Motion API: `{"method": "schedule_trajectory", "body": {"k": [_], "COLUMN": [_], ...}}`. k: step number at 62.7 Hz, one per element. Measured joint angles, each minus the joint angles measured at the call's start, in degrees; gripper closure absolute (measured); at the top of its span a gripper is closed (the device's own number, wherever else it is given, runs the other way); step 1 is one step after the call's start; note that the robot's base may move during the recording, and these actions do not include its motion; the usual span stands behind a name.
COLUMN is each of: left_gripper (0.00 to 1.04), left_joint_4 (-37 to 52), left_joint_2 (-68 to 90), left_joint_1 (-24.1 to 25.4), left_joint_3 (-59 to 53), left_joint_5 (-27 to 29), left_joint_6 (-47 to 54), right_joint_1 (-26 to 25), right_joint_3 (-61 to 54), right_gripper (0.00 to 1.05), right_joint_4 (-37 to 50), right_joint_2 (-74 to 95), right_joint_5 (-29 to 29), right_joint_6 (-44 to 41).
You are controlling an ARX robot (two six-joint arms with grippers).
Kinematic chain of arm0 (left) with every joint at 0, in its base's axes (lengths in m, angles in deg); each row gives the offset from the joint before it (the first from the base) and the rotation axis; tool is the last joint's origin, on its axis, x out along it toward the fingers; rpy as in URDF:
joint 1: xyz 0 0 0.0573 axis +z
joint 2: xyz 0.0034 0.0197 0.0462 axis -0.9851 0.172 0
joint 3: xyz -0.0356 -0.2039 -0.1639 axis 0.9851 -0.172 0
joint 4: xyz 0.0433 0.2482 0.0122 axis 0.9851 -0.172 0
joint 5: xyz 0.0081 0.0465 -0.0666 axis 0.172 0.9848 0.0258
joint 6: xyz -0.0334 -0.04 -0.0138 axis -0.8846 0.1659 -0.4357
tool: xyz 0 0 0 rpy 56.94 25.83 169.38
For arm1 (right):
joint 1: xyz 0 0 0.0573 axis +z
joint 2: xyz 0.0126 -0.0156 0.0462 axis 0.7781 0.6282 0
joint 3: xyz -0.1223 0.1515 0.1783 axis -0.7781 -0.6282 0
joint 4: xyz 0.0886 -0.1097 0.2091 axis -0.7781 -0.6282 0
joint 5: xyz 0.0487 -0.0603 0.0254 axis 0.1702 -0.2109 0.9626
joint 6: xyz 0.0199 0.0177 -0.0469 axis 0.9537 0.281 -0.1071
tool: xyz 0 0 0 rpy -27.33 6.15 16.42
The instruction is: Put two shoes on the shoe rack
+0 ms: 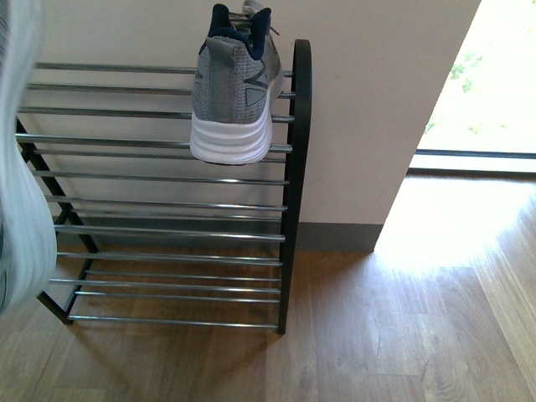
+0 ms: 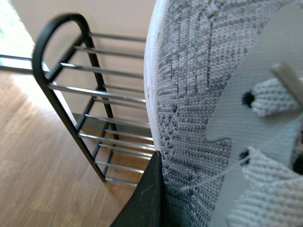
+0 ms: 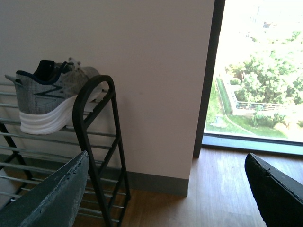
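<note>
Nearest the front camera: held shoe [image 1: 17, 167], a blurred grey-white mass at the 9 o'clock edge, long axis running roughly 12 to 6. The left gripper [image 2: 147, 201] looks clamped on it, one black finger pressed to the knit side, the other finger hidden. The shoe rack [image 1: 300, 126] stands at 12 o'clock against the wall. The placed shoe [image 1: 234, 92] sits on the top tier at its right end, heel toward the robot, toe to the wall, long axis across the rods. Key relation: the bare top rods [image 1: 117, 113] lie at about 1 o'clock from the held shoe, just beside the placed one, so the left arm is the nearer. The shoe likely needs turning toe-to-wall to match. The right gripper [image 3: 166, 158] hangs empty, fingers wide apart, off the rack's right end.
</note>
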Motion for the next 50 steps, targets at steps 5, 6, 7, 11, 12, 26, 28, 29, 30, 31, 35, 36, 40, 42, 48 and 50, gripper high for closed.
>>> {"method": "schedule_trajectory", "body": {"k": [5, 6, 7, 11, 12, 26, 28, 29, 30, 31, 35, 36, 40, 42, 48, 50], "left_gripper": [0.99, 0.99, 0.99, 0.99, 0.99, 0.99, 0.99, 0.99, 0.99, 0.99, 0.99, 0.99, 0.99, 0.99, 0.99, 0.99], "left_joint_4": [-3.0, -4.0, -4.3, -6.8, -7.5, -12.3, -13.2, -13.8, -14.0, -14.3, -16.0, -16.5, -18.7, -19.4, -21.4, -22.1], "left_joint_2": [2.8, 3.8, 4.3, 10.2, 11.4, 23.3, 24.6, 25.3, 25.7, 26.1, 28.2, 28.9, 31.6, 33.2, 37.9, 39.8], "left_joint_1": [-0.1, -0.1, -0.1, 0.3, 0.5, 4.0, 4.9, 5.4, 5.6, 5.8, 7.0, 7.5, 8.1, 8.3, 8.5, 8.5], "left_joint_3": [3.2, 4.2, 4.7, 9.0, 10.0, 21.6, 23.3, 24.4, 24.9, 25.5, 28.7, 29.7, 33.3, 35.0, 39.6, 41.1], "left_joint_5": [1.2, 1.0, 0.8, -3.0, -4.0, -10.3, -11.5, -11.7, -11.6, -11.6, -12.9, -13.4, -13.9, -14.8, -16.5, -17.7], "left_joint_6": [-3.2, -3.7, -4.0, -6.5, -7.6, -16.2, -17.4, -17.8, -18.1, -18.3, -20.2, -20.5, -22.1, -22.9, -25.2, -26.2], "right_joint_1": [0.0, 0.0, 0.0, 0.0, 0.0, 0.0, 0.0, 0.0, 0.0, 0.0, 0.0, 0.0, 0.0, 0.0, 0.0, 0.0], "right_joint_3": [0.0, 0.0, 0.0, 0.0, 0.0, 0.0, 0.0, 0.0, 0.0, 0.0, 0.0, 0.0, 0.0, 0.0, 0.0, 0.0], "right_gripper": [0.09, 0.09, 0.09, 0.09, 0.09, 0.09, 0.09, 0.09, 0.09, 0.09, 0.09, 0.09, 0.09, 0.09, 0.09, 0.09], "right_joint_4": [0.0, 0.0, 0.0, 0.0, 0.0, 0.0, 0.0, 0.0, 0.0, 0.0, 0.0, 0.0, 0.0, 0.0, 0.0, 0.0], "right_joint_2": [0.0, 0.0, 0.0, 0.0, 0.0, 0.0, 0.0, 0.0, 0.0, 0.0, 0.0, 0.0, 0.0, 0.0, 0.0, 0.0], "right_joint_5": [0.0, 0.0, 0.0, 0.0, 0.0, 0.0, 0.0, 0.0, 0.0, 0.0, 0.0, 0.0, 0.0, 0.0, 0.0, 0.0], "right_joint_6": [0.0, 0.0, 0.0, 0.0, 0.0, 0.0, 0.0, 0.0, 0.0, 0.0, 0.0, 0.0, 0.0, 0.0, 0.0, 0.0]}}
